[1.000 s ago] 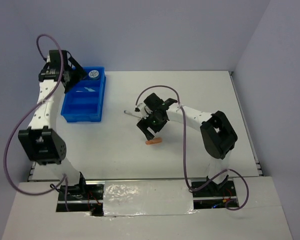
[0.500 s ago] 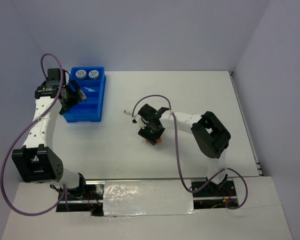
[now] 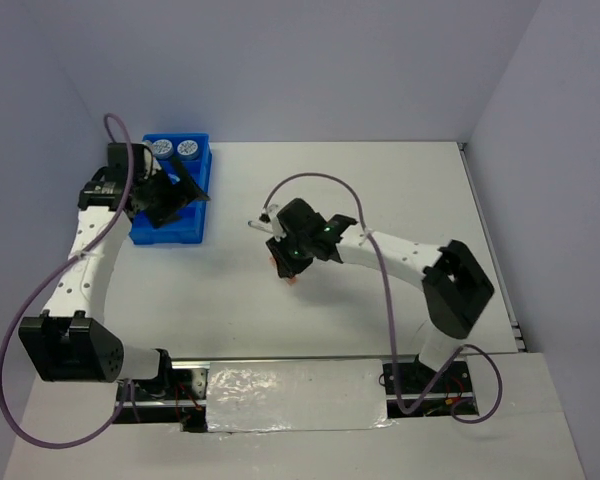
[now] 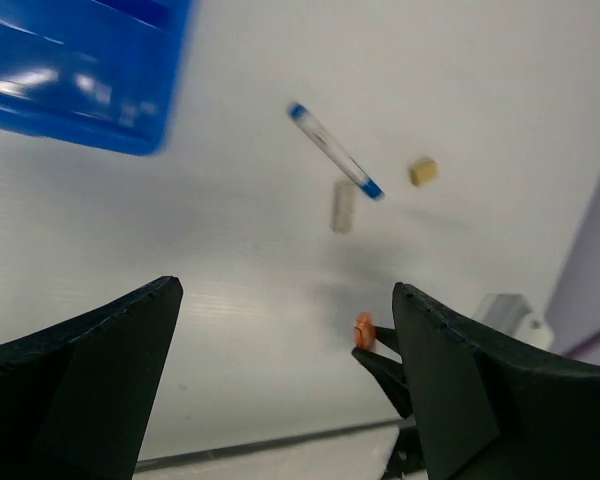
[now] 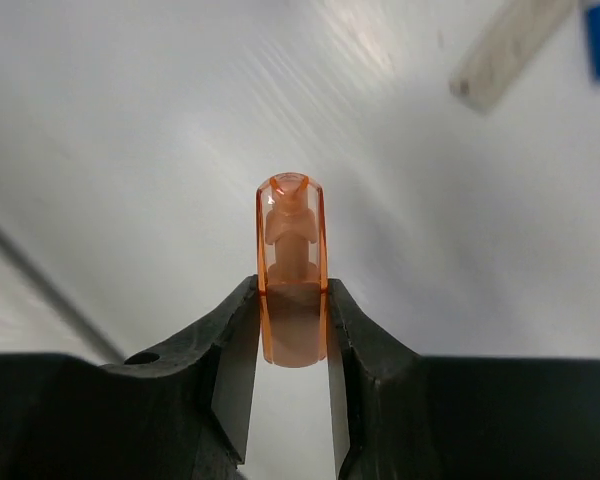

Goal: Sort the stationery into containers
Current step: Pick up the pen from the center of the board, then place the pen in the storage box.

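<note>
Overhead, the left pincer [image 3: 185, 190] hangs above the near half of the bright blue rectangular plastic tray [image 3: 165, 238], which stands at the far left of the white table [image 3: 400, 200]. Two round blue-white tape rolls lie side by side in the tray's far compartment: the left roll [image 3: 162, 149] and, just beside it, the right roll [image 3: 188, 148]. The left wrist view shows this pincer's two black fingers [image 4: 90, 380] spread wide apart, with mostly table surface between them.

Near the middle of the table, the right pincer [image 3: 285, 265] points downward. Its wrist view shows its fingers [image 5: 230, 350] closed on a short translucent orange stick [image 5: 292, 270]. They clamp the stick at its lower half, and its rounded end stands out beyond the fingertips. That end is held clear of the table.

Three loose items lie on the table, well apart from the tray, as seen from the left wrist. A thin white pen with a blue cap [image 4: 335, 152] lies at a slant. A pale grey stick eraser [image 4: 343, 206] lies just beside the pen's blue end. A small beige block eraser [image 4: 423, 172] lies near both. The held orange stick appears nearer the camera than these three.
</note>
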